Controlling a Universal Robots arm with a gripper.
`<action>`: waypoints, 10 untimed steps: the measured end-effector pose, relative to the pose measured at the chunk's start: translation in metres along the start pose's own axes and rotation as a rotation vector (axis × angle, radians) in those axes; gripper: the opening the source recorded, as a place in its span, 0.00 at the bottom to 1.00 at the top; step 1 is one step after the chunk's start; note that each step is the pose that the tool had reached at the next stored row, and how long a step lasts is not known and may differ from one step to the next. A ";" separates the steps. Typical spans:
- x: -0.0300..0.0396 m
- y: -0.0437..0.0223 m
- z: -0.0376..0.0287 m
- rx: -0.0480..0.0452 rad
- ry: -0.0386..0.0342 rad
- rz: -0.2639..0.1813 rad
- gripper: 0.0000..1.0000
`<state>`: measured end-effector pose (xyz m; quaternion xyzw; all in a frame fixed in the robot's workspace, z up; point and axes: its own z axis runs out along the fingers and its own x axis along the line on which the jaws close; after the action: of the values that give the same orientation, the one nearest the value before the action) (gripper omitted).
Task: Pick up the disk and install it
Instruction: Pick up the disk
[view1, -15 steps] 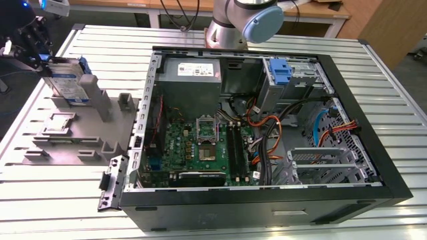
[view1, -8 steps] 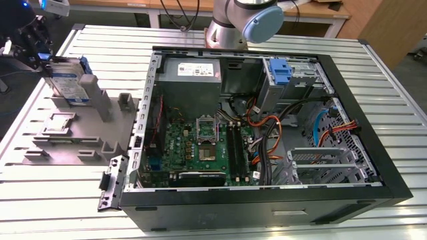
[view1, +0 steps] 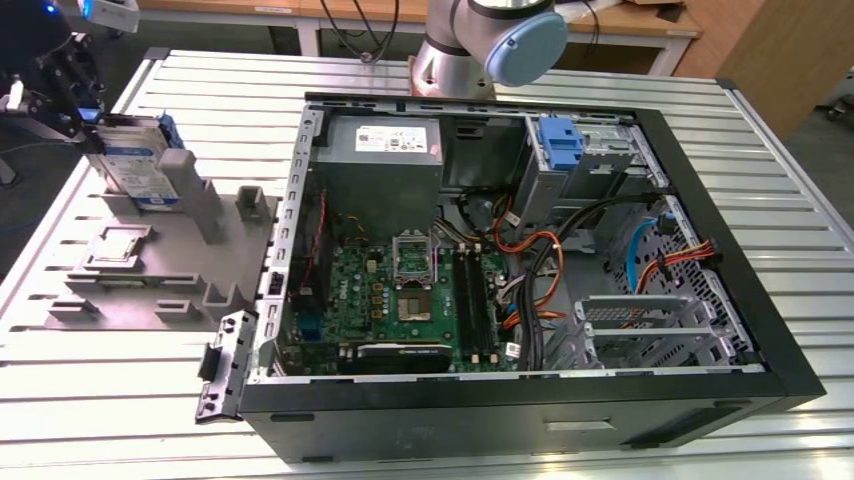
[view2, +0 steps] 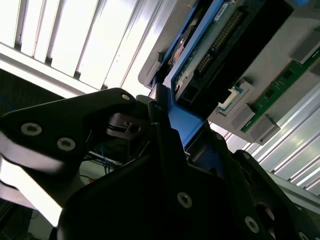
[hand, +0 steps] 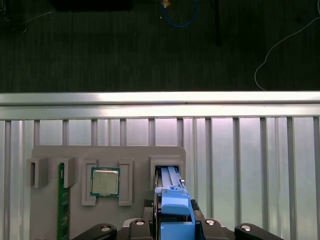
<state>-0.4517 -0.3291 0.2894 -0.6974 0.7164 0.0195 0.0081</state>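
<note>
The disk (view1: 140, 172), a silver drive with a white-and-blue label in a blue carrier, stands on edge in a slot of the grey fixture (view1: 147, 275) at the exterior view's left. My gripper (view1: 91, 122) sits at the disk's upper end, shut on its blue edge. In the first wrist view the disk's blue strip (hand: 175, 202) runs from the fixture slot (hand: 167, 165) back into my gripper (hand: 175, 222). In the second wrist view the black fingers (view2: 150, 107) close on the blue carrier (view2: 184, 125), with the drive's dark underside (view2: 225, 55) beyond.
An open computer case (view1: 787, 330) lies at the exterior view's right, with a motherboard (view1: 400, 290), loose cables and another blue carrier (view1: 561, 140) in its drive bay. A square silver chip (hand: 105, 181) and a green memory stick (hand: 62, 210) rest in the fixture. The arm's base (view1: 481, 40) stands behind the case.
</note>
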 end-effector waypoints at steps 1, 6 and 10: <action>0.0000 0.0000 0.0000 0.0000 0.0000 0.000 0.36; 0.0000 0.0000 -0.0001 0.0000 0.0000 -0.001 0.36; -0.0001 0.0001 -0.0033 0.0000 -0.0001 -0.001 0.36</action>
<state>-0.4517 -0.3291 0.2927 -0.6977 0.7161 0.0196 0.0082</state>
